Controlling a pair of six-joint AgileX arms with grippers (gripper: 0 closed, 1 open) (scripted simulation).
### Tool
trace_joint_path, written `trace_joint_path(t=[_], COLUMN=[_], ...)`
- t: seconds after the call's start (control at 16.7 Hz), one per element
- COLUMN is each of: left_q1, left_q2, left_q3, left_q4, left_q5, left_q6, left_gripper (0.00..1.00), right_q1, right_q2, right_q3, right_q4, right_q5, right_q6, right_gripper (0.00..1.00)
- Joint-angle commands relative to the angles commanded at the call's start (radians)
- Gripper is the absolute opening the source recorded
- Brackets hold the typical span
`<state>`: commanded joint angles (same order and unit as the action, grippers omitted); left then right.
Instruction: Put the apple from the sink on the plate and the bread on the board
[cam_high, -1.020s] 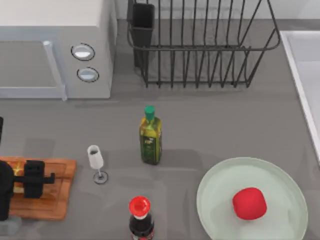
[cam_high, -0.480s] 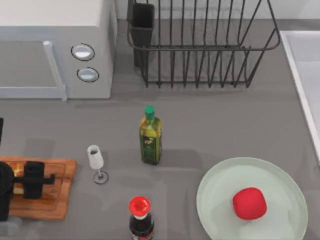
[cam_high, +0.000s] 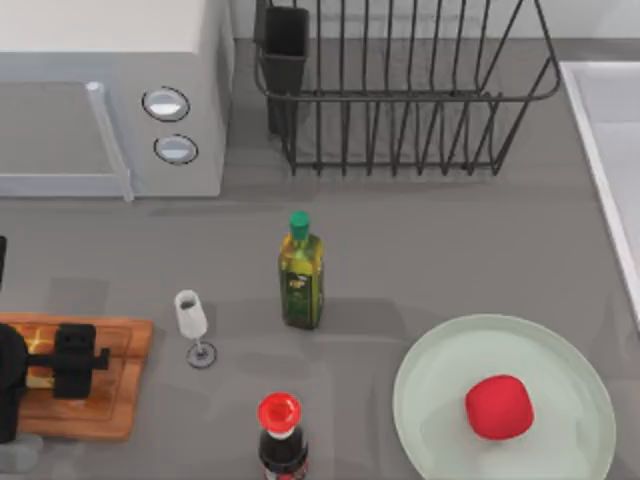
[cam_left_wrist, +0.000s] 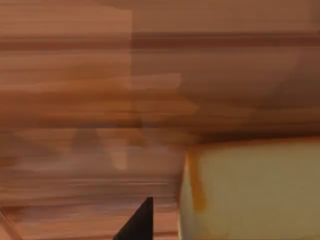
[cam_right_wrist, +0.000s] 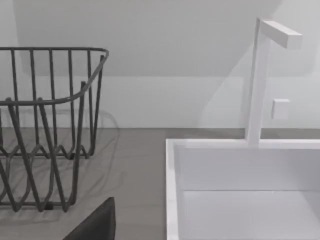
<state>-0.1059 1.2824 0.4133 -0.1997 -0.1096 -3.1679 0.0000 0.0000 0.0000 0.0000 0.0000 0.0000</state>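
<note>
The red apple (cam_high: 498, 407) lies on the mint-green plate (cam_high: 430, 395) at the front right. At the far left is the wooden board (cam_high: 110, 395), and the bread (cam_high: 36, 346) rests on it, largely hidden under my left gripper (cam_high: 62, 360). In the left wrist view the bread (cam_left_wrist: 250, 190) lies flat on the board (cam_left_wrist: 150, 75). One dark fingertip (cam_left_wrist: 137, 225) stands a small gap away from its crust, so this gripper is open. The sink (cam_high: 612, 110) is at the right edge. My right arm is parked beside the sink (cam_right_wrist: 240, 200).
An olive-oil bottle (cam_high: 300, 275) stands mid-table, with a small wine glass (cam_high: 192, 325) to its left. A dark red-capped bottle (cam_high: 281, 440) stands at the front. A microwave (cam_high: 110, 100) and a wire dish rack (cam_high: 400, 90) line the back.
My left gripper has shifted slightly toward the front and right over the board. The apple, the plate and the bottles have not moved.
</note>
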Motion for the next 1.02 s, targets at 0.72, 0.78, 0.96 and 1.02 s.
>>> trace_joint_path(t=[0.72, 0.78, 0.96, 1.02], left_q1=[0.002, 0.004, 0.012, 0.016], left_q2=[-0.021, -0.039, -0.129, -0.169], left_q3=[0.004, 0.004, -0.005, -0.011], left_q4=[-0.001, -0.003, -0.009, -0.011], left_q5=[0.002, 0.003, 0.014, 0.019], left_q6=[0.028, 0.058, 0.211, 0.282], left_gripper=[1.00, 1.00, 1.00, 1.00], right_q1=[0.000, 0.000, 0.000, 0.000], right_q2=[0.000, 0.000, 0.000, 0.000], right_q3=[0.000, 0.000, 0.000, 0.000], right_q4=[0.000, 0.000, 0.000, 0.000], right_q5=[0.000, 0.000, 0.000, 0.000], right_q6=[0.000, 0.000, 0.000, 0.000], right_gripper=[1.00, 1.00, 1.00, 1.00])
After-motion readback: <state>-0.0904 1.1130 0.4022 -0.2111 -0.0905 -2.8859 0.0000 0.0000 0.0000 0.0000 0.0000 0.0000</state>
